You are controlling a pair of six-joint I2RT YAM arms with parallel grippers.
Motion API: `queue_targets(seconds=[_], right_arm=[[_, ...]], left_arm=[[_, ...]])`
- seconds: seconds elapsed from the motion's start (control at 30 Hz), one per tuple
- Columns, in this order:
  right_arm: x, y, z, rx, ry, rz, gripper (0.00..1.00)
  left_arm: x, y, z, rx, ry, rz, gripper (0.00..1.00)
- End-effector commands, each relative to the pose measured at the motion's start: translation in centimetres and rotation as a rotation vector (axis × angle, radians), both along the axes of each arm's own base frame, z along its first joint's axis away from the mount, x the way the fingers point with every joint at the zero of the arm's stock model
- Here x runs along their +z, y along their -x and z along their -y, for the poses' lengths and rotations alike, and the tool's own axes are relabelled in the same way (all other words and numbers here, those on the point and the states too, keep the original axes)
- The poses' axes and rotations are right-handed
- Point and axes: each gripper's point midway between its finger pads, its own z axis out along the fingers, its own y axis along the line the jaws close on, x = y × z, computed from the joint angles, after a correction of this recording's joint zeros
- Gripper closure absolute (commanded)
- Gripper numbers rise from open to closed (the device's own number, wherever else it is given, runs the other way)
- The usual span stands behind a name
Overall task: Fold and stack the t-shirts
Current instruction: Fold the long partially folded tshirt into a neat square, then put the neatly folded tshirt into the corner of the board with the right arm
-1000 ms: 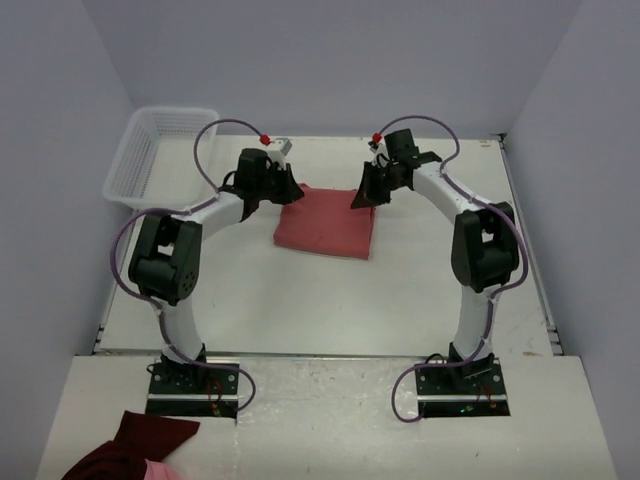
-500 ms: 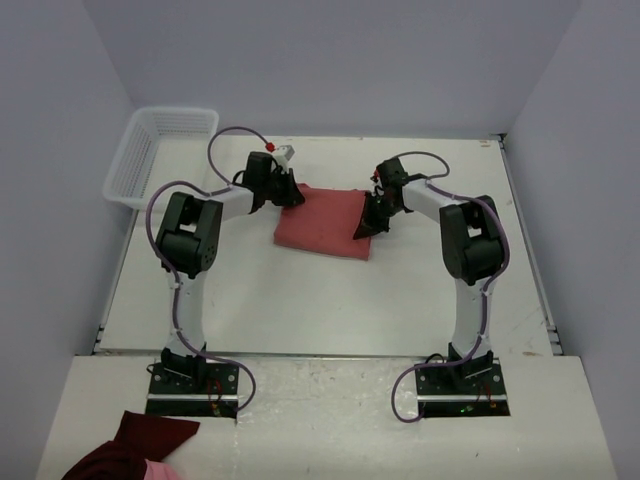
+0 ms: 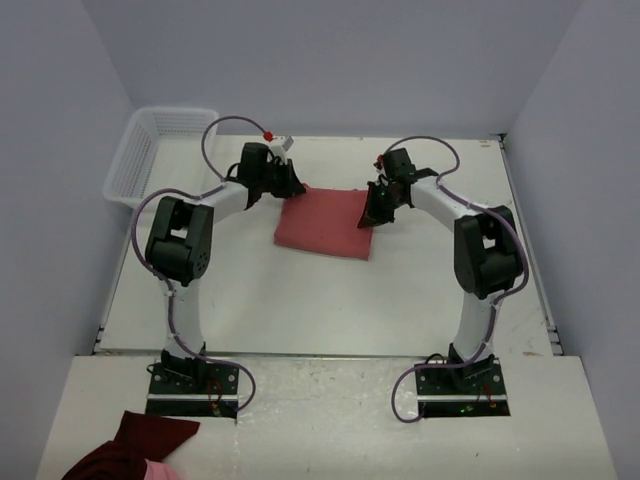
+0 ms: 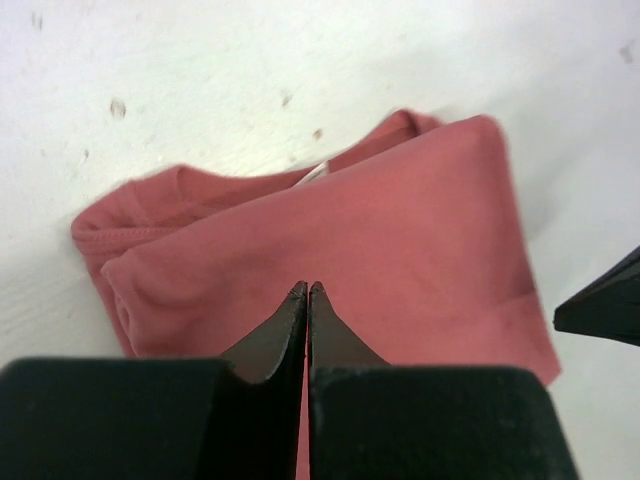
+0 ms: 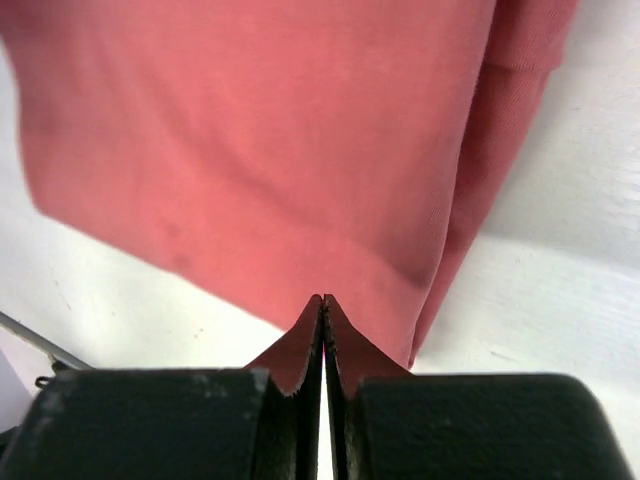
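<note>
Since half a second ago, the right arm's elbow has swung outward and the right gripper (image 5: 322,302) has drawn back a little along the t-shirt's (image 3: 322,222) right edge. The left gripper (image 4: 307,292) has barely shifted at the far left corner. The shirt lies as before.

Both grippers are fully closed, tips pressed together with nothing between them. The folded shirt lies on the tabletop (image 3: 300,300) between the two grippers, directly under and ahead of each one's tips. The right gripper's tips do not touch the cloth; whether the left gripper's tips touch it cannot be told.

Only a white sliver of the label (image 4: 314,173) shows in the folds beyond the left gripper. A maroon bundle (image 3: 125,445), well behind the left gripper, is cut off by the frame edge.

Counted: one t-shirt, two grippers, one basket (image 3: 135,165) well apart from the left gripper on its outer side, and one bundle.
</note>
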Motion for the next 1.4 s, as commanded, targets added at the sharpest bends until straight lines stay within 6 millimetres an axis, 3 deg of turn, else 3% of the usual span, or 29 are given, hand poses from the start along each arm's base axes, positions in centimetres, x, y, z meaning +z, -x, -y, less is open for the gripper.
queue_targets(seconds=[0.0, 0.1, 0.13, 0.27, 0.47, 0.67, 0.87, 1.17, 1.37], right_arm=[[5.1, -0.5, 0.7, 0.019, 0.022, 0.137, 1.00], [5.5, -0.4, 1.3, -0.007, 0.046, 0.132, 0.82], [5.5, -0.3, 1.4, -0.011, 0.045, 0.130, 0.57], [4.8, -0.2, 1.6, -0.036, 0.049, 0.103, 0.25], [3.1, -1.1, 2.3, -0.037, 0.086, 0.059, 0.19], [1.0, -2.6, 3.0, -0.030, 0.075, 0.009, 0.12], [0.1, -3.2, 3.4, -0.045, -0.007, -0.052, 0.09], [-2.1, -2.1, 2.5, -0.024, -0.072, -0.133, 0.09], [-2.5, -1.6, 1.8, -0.048, -0.137, -0.184, 0.09]], left_arm=[[8.6, 0.3, 0.5, -0.049, 0.074, 0.160, 1.00], [10.0, 1.4, 1.3, -0.078, 0.104, 0.164, 1.00], [10.1, 1.7, 1.5, -0.087, 0.109, 0.156, 1.00], [8.7, 4.1, 3.7, -0.141, 0.107, 0.117, 1.00], [6.1, 7.7, 7.0, -0.210, 0.095, 0.074, 1.00], [4.1, 9.2, 8.3, -0.229, 0.122, 0.022, 1.00], [2.3, 9.3, 8.0, -0.209, 0.103, -0.011, 1.00], [-3.3, 9.8, 6.3, -0.123, 0.000, -0.131, 1.00], [-5.3, 10.7, 5.3, -0.077, -0.029, -0.181, 1.00]])
